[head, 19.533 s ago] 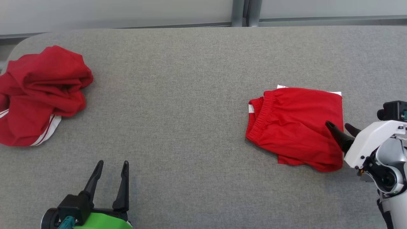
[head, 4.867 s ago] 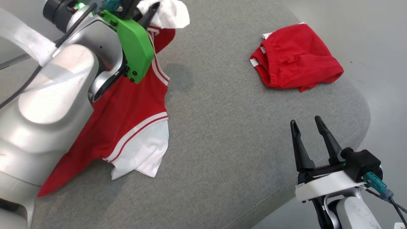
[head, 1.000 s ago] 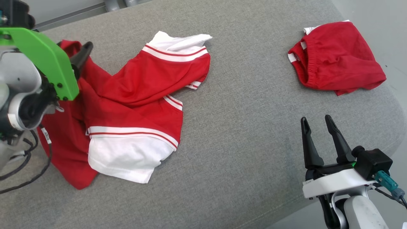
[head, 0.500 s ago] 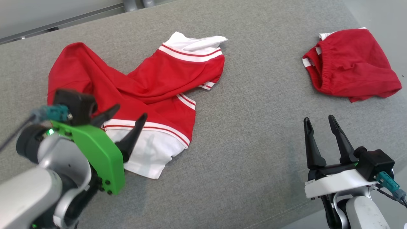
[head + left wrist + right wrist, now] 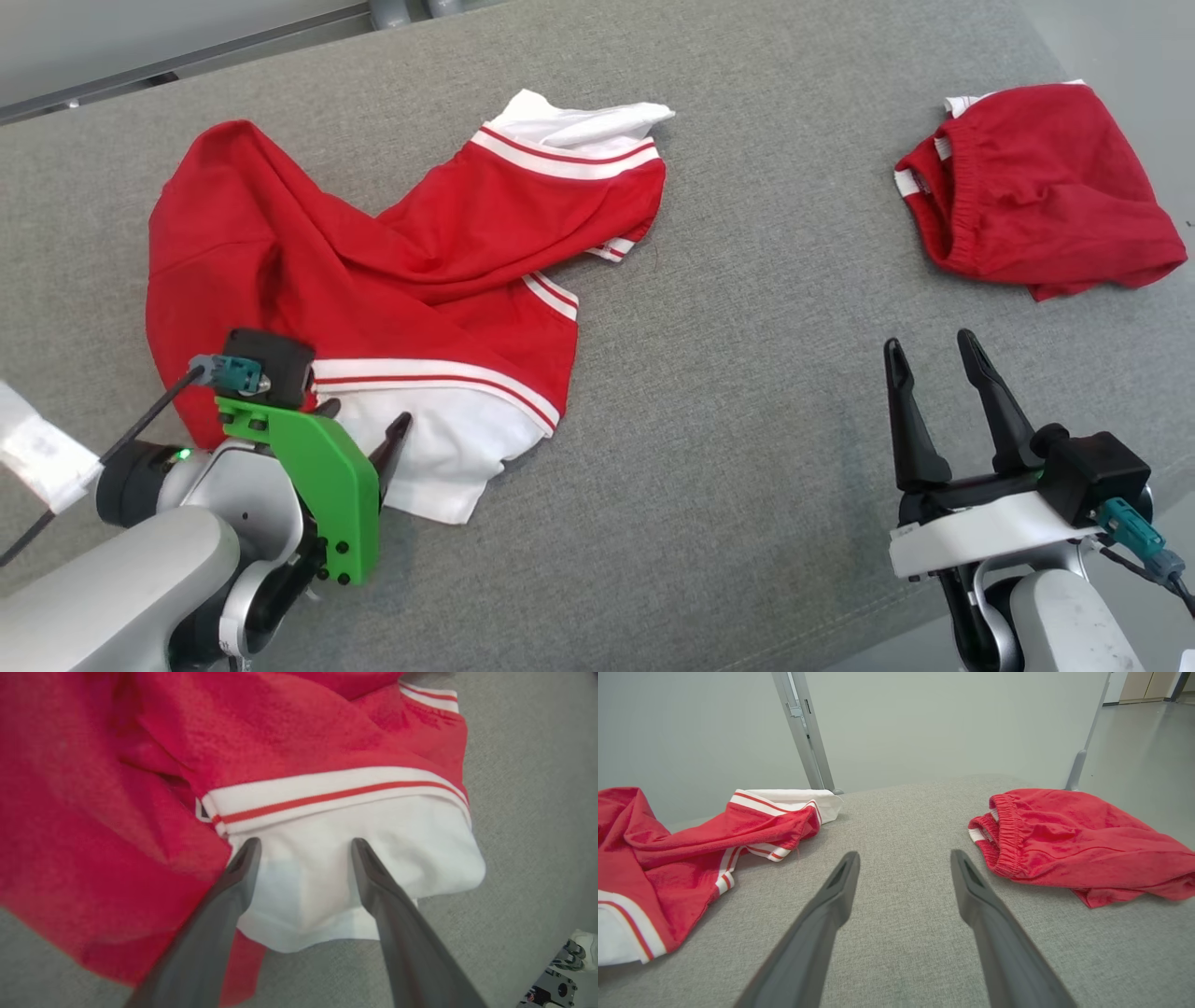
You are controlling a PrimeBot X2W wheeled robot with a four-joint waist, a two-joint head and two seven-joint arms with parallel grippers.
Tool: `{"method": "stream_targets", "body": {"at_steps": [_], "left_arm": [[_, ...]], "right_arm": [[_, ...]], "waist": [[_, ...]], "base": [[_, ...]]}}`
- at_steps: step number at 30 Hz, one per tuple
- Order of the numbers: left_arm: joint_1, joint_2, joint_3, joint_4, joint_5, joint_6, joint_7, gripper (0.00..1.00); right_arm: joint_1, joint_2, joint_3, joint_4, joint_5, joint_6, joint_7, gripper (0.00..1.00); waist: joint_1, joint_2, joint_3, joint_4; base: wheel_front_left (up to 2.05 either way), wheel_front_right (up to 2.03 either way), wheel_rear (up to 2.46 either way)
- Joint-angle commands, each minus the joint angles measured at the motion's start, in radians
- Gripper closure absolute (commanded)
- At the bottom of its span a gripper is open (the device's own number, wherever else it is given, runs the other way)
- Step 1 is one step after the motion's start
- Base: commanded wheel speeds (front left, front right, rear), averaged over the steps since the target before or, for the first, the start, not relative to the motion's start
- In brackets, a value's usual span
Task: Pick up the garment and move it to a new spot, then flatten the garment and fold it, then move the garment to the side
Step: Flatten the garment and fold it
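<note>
So the red-and-white garment (image 5: 373, 271) is lying in a twisted heap on the left half of the grey table (image 5: 728, 485). It hasn't been flattened yet by the look of it: one part is flopped over another, and a white panel (image 5: 439, 457) is poking out at the near edge. The left gripper (image 5: 366, 417) is positioned right at that white panel, jaws spread wide and nothing pinched between them. In the left wrist view the two fingers (image 5: 233, 877) are seen straddling the white cloth just below the striped band (image 5: 336, 791), though whether the tips are touching it can't be told. That spot was probably picked because a loose edge is the easiest bit to grab for pulling the whole thing flat. The right gripper (image 5: 929, 343) is held over bare table on the right, also wide open and empty, well apart from the garment, likely held clear until a second corner is needed. A pair of red shorts (image 5: 1036, 196) is lying folded at the far right corner, presumably set aside so the middle is left free for flattening
</note>
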Motion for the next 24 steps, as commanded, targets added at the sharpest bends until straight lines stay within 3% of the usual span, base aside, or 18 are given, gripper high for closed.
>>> {"method": "stream_targets", "body": {"at_steps": [1, 3, 4, 6, 9, 13, 19, 24], "left_arm": [[0.014, -0.007, -0.002, 0.006, -0.009, -0.006, 0.002, 0.0], [0.019, -0.028, -0.009, 0.063, -0.014, -0.024, 0.005, 0.0], [0.024, -0.046, -0.007, 0.09, -0.029, -0.033, 0.002, 0.22], [0.027, -0.07, -0.021, 0.144, -0.037, -0.059, 0.013, 1.0], [0.01, -0.098, -0.041, 0.184, -0.018, -0.095, 0.01, 1.0], [-0.031, -0.128, -0.031, 0.123, -0.002, -0.132, -0.011, 1.0], [-0.105, -0.194, -0.015, 0.006, 0.014, -0.122, 0.006, 1.0], [-0.177, -0.268, -0.004, 0.064, 0.003, -0.115, 0.047, 1.0]], "right_arm": [[0.007, -0.002, 0.0, 0.0, 0.007, 0.0, -0.003, 0.0], [0.007, -0.002, 0.004, 0.002, 0.012, 0.0, -0.003, 0.0], [0.006, -0.002, 0.005, 0.003, 0.012, 0.0, -0.003, 0.0], [0.003, -0.002, 0.009, 0.005, 0.015, 0.0, -0.003, 0.0], [0.004, -0.002, 0.003, 0.004, 0.017, 0.0, -0.003, 0.0], [0.027, -0.002, -0.01, 0.007, 0.006, 0.0, -0.003, 0.0], [0.038, -0.002, -0.017, 0.01, 0.003, 0.0, -0.003, 0.0], [0.015, -0.002, -0.007, 0.007, 0.0, 0.0, -0.003, 0.0]], "waist": [[0.0, 0.0116, 0.001, -0.004], [0.0, 0.0116, 0.002, -0.01], [0.0, 0.0116, 0.002, -0.013], [0.0, 0.0116, 0.001, -0.022], [0.0, 0.0116, -0.006, -0.037], [0.0, 0.0116, -0.022, -0.039], [0.0, 0.0116, -0.038, -0.016], [0.0, 0.0116, -0.04, -0.008]], "base": [[0.0, 0.0, 0.0], [0.0, 0.0, 0.0], [0.0, 0.0, 0.0], [0.0, 0.0, 0.0], [0.0, 0.0, 0.0], [0.0, 0.0, 0.0], [0.0, 0.0, 0.0], [0.0, 0.0, 0.0]]}}
